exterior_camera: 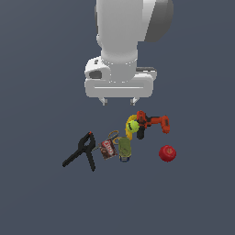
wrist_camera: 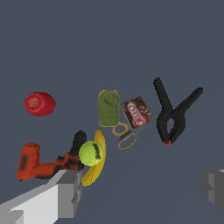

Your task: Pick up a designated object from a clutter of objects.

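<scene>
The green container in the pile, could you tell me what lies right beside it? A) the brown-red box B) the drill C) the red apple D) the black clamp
A: the green container lies side by side with the brown-red box; the red apple sits apart.

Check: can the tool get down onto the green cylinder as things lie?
Probably yes. The tool hangs open above the pile, holding nothing. The green cylinder lies uncovered on top, but the brown-red box sits close on one side and scissors by its end, so finger room looks tight.
</scene>
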`<move>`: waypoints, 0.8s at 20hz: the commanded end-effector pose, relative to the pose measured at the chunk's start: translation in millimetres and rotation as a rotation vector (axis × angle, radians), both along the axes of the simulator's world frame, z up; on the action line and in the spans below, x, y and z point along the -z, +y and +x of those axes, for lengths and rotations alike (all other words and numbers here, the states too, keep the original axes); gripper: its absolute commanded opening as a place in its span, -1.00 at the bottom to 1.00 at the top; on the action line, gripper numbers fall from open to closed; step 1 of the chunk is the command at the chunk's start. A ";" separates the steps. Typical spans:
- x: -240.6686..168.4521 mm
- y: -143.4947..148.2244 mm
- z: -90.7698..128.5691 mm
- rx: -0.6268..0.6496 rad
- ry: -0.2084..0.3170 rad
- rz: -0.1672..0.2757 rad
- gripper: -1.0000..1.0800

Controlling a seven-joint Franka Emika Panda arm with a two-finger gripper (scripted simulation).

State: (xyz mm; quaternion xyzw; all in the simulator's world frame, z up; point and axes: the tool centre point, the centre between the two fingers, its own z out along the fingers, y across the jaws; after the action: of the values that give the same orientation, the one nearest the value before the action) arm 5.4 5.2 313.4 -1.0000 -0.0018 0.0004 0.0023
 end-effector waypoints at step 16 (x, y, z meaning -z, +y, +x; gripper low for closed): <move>8.5 23.2 3.2 -0.002 0.013 0.027 0.92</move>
State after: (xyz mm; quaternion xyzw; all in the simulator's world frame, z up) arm 7.9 28.7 306.8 -0.9998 -0.0030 0.0066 0.0160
